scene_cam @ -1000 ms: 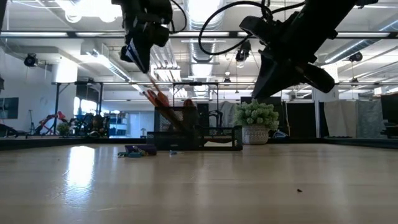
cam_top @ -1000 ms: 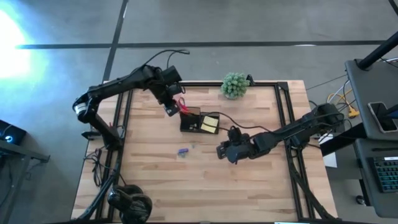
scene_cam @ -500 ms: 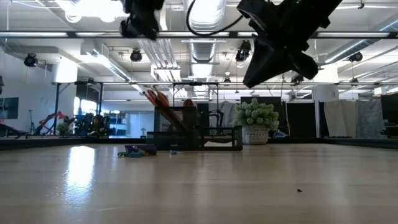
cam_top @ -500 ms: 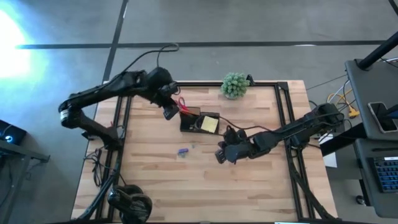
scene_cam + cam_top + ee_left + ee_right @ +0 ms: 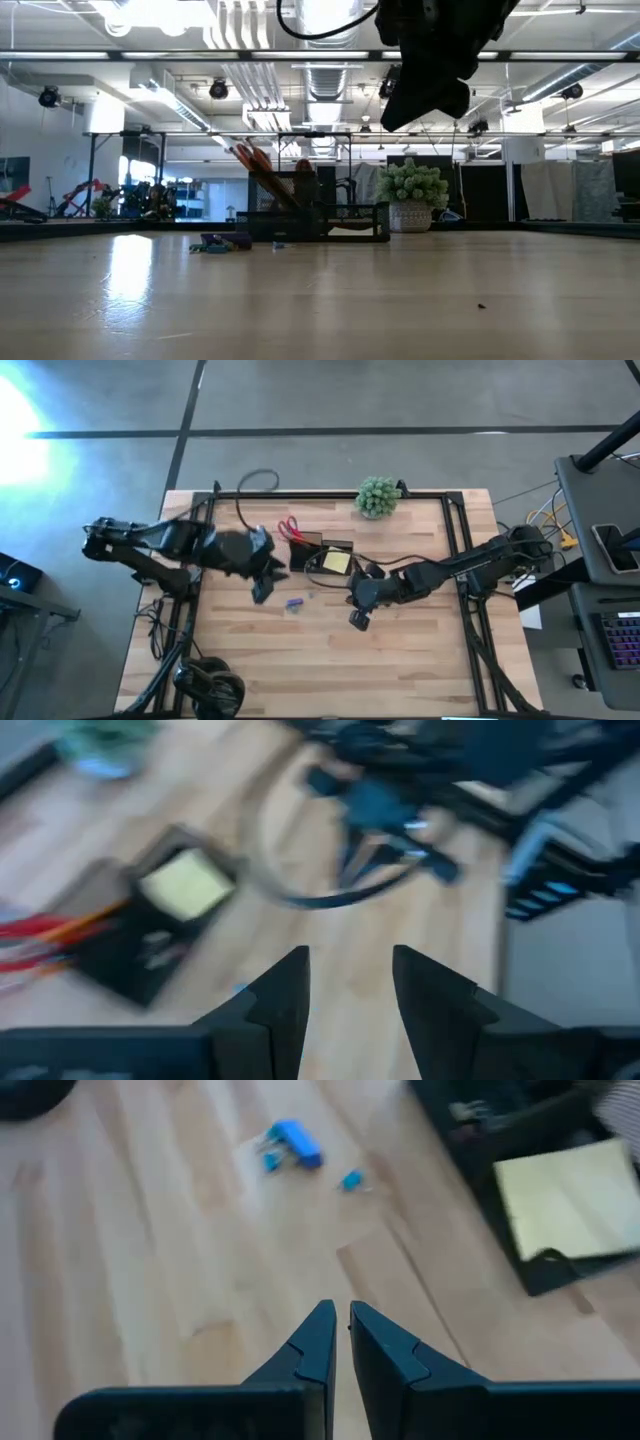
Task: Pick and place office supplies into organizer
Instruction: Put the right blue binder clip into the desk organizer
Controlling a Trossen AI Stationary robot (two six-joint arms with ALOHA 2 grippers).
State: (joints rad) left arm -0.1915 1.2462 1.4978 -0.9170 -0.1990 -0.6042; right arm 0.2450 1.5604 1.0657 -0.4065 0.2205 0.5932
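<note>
Wooden table (image 5: 400,660), most supplies already in the organizer (image 5: 320,556).
Scissors (image 5: 290,528) and notes (image 5: 337,562) seem stowed (blue clips (image 5: 294,603) remain); left gripper (image 5: 345,995) spread, right gripper (image 5: 340,1342) pressed together, empty.

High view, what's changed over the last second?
The left claw let go of the scissors, now standing in the organizer, and drew back toward the table's left front. The right claw, shut, crept left toward the small blue item. Sticky pad and plant stayed put.
</note>
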